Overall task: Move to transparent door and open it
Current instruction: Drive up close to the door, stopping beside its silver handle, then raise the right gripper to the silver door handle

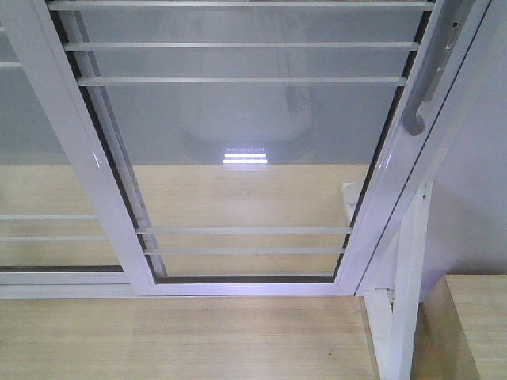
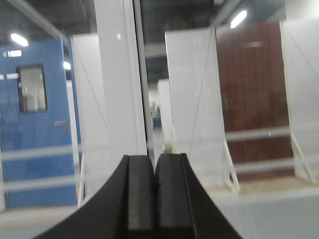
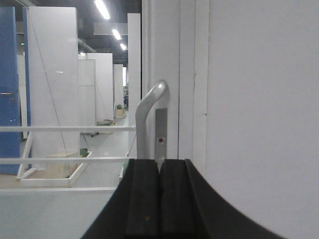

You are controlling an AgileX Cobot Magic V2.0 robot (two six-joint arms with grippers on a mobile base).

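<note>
Both the left fingers (image 2: pixel 140 194) and the right fingers (image 3: pixel 142 199), black, are pressed together holding nothing, with the tall clear-glass white-framed sliding door (image 1: pixel 245 158) just ahead and its curved grey handle (image 3: pixel 143 124) right above the right fingers.

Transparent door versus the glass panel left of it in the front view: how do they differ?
The transparent door carries a curved grey handle on its right stile; the left panel shows none. The door's full width is in view; the panel is cut off by the picture's edge. Both have white frames, clear glass and thin white bars.
</note>
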